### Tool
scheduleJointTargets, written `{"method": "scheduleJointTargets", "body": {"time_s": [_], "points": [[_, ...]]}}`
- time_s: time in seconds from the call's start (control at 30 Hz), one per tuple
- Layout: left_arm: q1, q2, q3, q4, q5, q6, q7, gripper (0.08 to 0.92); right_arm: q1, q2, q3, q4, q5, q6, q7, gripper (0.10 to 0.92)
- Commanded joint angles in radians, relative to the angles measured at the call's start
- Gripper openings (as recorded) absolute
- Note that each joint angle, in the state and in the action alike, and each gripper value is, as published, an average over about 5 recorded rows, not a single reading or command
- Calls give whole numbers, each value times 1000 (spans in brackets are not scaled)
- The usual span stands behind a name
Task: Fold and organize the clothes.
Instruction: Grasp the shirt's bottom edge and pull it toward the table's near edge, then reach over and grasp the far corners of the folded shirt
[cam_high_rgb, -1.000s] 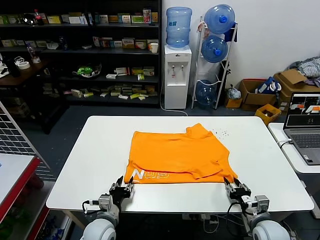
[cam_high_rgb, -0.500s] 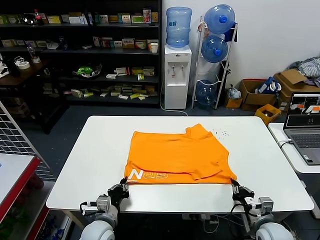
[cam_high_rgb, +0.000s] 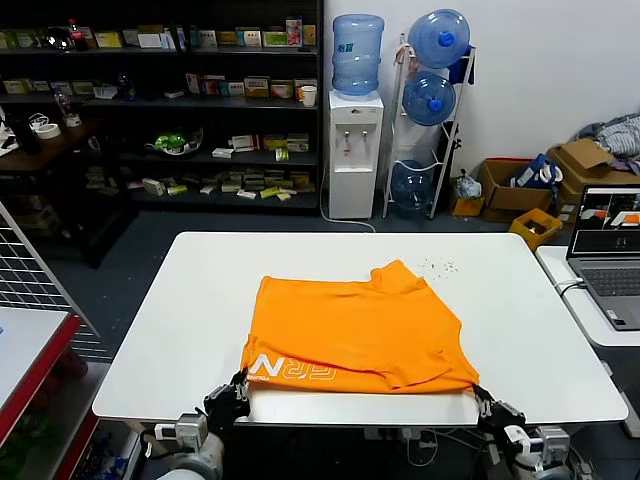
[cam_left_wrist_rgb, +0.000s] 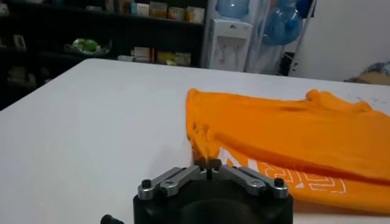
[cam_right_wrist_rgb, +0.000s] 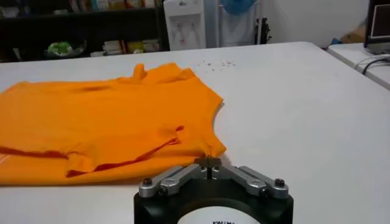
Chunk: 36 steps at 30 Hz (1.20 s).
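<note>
My left tool (cam_left_wrist_rgb: 208, 165) is pinched shut on the near left corner of the orange T-shirt (cam_high_rgb: 355, 325), and my right tool (cam_right_wrist_rgb: 208, 163) is pinched shut on its near right corner. The shirt lies partly folded on the white bench (cam_high_rgb: 180, 300), its white lettering along the near edge. It looks light and limp, so I judge the corners the best hold. The bench top is smooth; shelves (cam_high_rgb: 150, 100) and water bottles (cam_high_rgb: 430, 100) stand behind.

My white table (cam_high_rgb: 180, 320) carries the folded orange T-shirt (cam_high_rgb: 355, 325), lying flat near its front edge, lettering showing.
</note>
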<state>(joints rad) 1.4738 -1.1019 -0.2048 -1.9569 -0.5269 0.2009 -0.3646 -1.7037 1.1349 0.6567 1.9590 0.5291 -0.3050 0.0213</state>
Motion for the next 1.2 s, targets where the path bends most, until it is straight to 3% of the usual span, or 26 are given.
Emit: {"method": "scheduleJointTargets", "body": {"time_s": [0.03,0.17,0.27,0.5,0.63,0.77,0.97,1.2], "points": [[156,25,-4,-89,-14,-7,-20,98,-163,15,31,89,-14,-14,19,125],[171,26,-7,-93,-12,-8,-20,103,-153,16,44,87,-54,-5,16,137],[158,28,-10,-94,-14,-5,-20,152,-128,2,58,98,-73,14,7,199],[72,68,-40,-131,-46,15,-16,350,44,-109,78,136,14,27,-14,406],[-83,96,-43,-89,-92,-6,14,471,315,-166,-23,43,56,-9,15,510],[-330,87,10,57,-196,2,43,584,653,-154,-212,-175,105,-61,73,623],[-688,28,135,418,-265,82,102,756,1024,-26,-423,-576,95,-88,88,783],[-871,-12,240,730,-267,113,188,821,1183,119,-487,-879,9,-104,58,822]]}}
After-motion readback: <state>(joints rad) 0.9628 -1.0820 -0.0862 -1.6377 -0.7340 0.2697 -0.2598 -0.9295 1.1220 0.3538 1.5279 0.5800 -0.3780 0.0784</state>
